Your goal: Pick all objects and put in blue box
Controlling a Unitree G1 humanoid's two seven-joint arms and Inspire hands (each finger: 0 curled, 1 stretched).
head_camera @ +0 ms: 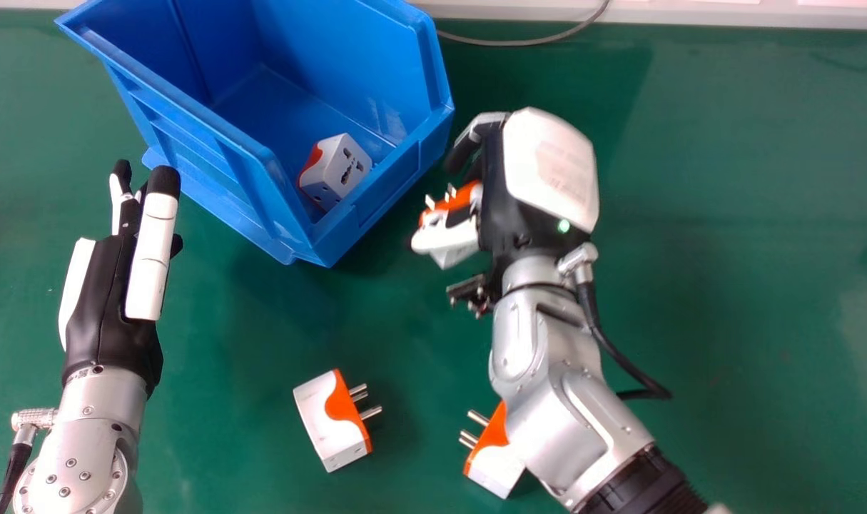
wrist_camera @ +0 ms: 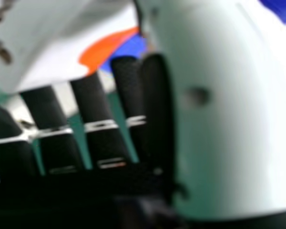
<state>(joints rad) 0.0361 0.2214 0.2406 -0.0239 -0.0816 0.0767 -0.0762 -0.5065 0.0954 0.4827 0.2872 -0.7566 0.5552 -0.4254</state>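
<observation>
1 blocky adapter (head_camera: 342, 165) lies inside the glossy plastic box (head_camera: 333, 50).

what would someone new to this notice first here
Probably the big blue box at the head view's top left, with one white-and-orange adapter inside. Next, the right hand, just right of the box, gripping another adapter. Two more adapters lie on the green table nearer the robot.

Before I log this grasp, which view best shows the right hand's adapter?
The head view: the plug adapter shows its pins and orange face, though the right hand partly covers it. The right hand view crops it to white and orange parts.
</observation>
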